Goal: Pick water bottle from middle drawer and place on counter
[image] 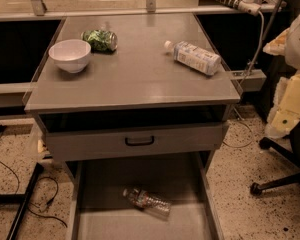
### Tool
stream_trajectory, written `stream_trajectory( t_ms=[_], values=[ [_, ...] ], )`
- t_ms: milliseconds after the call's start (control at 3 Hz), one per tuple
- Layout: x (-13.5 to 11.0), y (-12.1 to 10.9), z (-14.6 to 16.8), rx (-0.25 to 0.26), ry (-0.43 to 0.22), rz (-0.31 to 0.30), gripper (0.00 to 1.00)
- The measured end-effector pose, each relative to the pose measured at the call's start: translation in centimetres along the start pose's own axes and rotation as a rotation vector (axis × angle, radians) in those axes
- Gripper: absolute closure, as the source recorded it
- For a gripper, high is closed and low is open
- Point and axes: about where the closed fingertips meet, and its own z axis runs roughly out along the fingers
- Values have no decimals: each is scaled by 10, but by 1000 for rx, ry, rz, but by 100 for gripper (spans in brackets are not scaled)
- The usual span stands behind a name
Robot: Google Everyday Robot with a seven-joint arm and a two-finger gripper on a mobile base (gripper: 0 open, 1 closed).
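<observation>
Water bottle (146, 200): lying on its side on the floor of the open middle drawer (110, 221). Counter surface (140, 76): bowl (70, 54), green can (101, 40), larger bottle (194, 57). Your jaws: partly in view; open.

arm (299, 36): white, rounded, bulky | hand (282, 115): cream-yellow block, small green mark, at far right edge
</observation>
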Motion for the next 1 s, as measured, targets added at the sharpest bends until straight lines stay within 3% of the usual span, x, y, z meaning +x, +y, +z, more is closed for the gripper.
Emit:
stream_trajectory(
  t_ms=[333, 1000],
  values=[
    [-1, 2, 4, 2, -6, -2, 0],
    [1, 37, 71, -63, -92, 6, 0]
  ],
)
